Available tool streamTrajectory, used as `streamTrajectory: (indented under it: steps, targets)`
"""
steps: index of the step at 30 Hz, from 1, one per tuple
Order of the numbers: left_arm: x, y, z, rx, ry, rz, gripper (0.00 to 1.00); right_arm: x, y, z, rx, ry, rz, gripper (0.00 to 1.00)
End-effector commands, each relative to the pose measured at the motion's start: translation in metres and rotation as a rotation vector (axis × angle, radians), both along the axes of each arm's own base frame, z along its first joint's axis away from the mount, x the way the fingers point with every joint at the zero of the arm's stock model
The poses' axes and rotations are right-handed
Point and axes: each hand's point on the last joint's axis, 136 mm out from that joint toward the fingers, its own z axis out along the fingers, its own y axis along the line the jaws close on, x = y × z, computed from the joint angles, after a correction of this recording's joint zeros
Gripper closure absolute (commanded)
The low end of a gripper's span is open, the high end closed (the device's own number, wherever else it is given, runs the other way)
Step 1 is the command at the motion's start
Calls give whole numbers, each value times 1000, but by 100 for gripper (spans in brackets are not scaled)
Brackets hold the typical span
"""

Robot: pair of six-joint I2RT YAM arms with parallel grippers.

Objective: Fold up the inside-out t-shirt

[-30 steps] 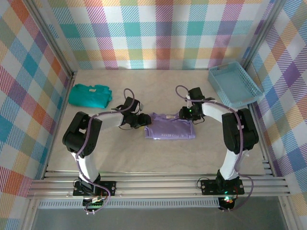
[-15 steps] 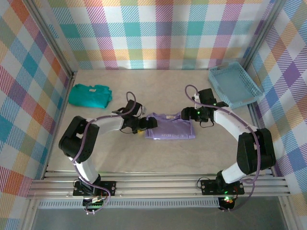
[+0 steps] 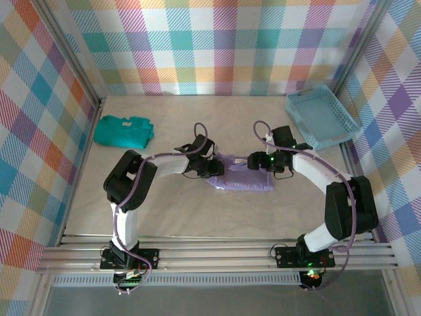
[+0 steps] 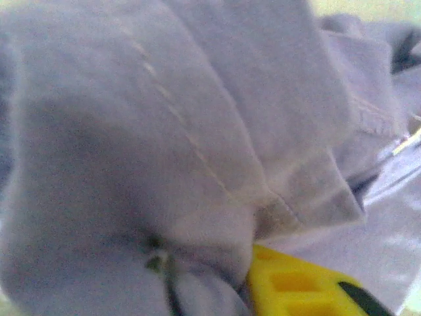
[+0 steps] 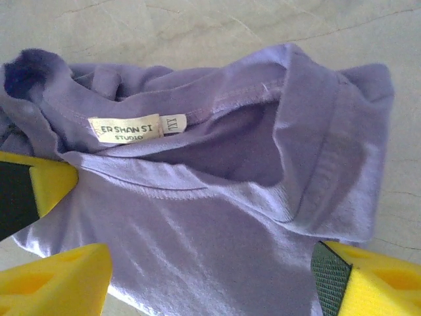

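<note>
The inside-out t-shirt (image 3: 245, 178) is a lavender bundle at mid-table, its left side crumpled. In the top view my left gripper (image 3: 214, 166) is at that crumpled left edge. In the left wrist view bunched purple cloth (image 4: 171, 131) covers the jaws, and one yellow finger (image 4: 296, 289) pokes out beneath; the gripper is shut on the fabric. My right gripper (image 3: 255, 160) hovers open over the collar end. Its yellow fingertips (image 5: 56, 280) stand wide on either side of the fabric below the neck label (image 5: 135, 127). Another yellow finger (image 5: 39, 184) shows at the shirt's left.
A folded teal garment (image 3: 123, 130) lies at the back left. A light blue tray (image 3: 322, 117) sits in the back right corner. Plaid walls close three sides, and an aluminium rail (image 3: 217, 253) runs along the near edge.
My left gripper has moved right into the shirt's left edge and closed, bunching the cloth and shifting it right. The right arm swung its elbow outward; its gripper has stayed by the collar, open.
</note>
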Motion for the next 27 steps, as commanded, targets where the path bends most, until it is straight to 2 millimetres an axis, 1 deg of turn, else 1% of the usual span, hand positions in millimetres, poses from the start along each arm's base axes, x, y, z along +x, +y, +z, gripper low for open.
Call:
streamTrajectory:
  steps: [1,2,3,4,6,9,11,12,14,16,19,22,25,27]
  targets:
    - [7,-10,10,-35,-47,-55,94,-5,-1,3,12,-6,-10,20]
    - [11,-5,17,-46,-62,-57,100,-5,-1,4,9,-10,-10,20]
    - [13,0,24,-54,-75,-62,100,-6,-2,5,6,-11,-12,20]
    - [16,9,34,-59,-92,-66,100,-6,-3,7,4,-18,-12,20]
    - [22,31,53,-40,-124,-70,100,-6,-4,12,0,-37,-15,20]
    - [25,83,76,93,-154,-68,100,-3,-3,26,19,-84,-21,20]
    - [31,124,90,253,-185,-55,100,0,1,36,55,-120,-21,20]
    - [34,139,96,315,-199,-57,100,2,4,40,75,-136,-18,20]
    - [47,182,108,474,-203,-6,100,6,10,47,117,-159,-13,20]
    - [61,216,119,590,-207,35,100,9,15,51,142,-172,-5,20]
    - [84,256,137,746,-249,47,100,13,19,53,153,-182,12,20]
    - [109,282,157,823,-294,18,100,15,19,50,141,-183,28,20]
    - [130,299,173,860,-319,-18,100,16,19,48,139,-181,33,20]
    - [138,307,183,848,-323,-20,100,15,22,48,154,-183,37,20]
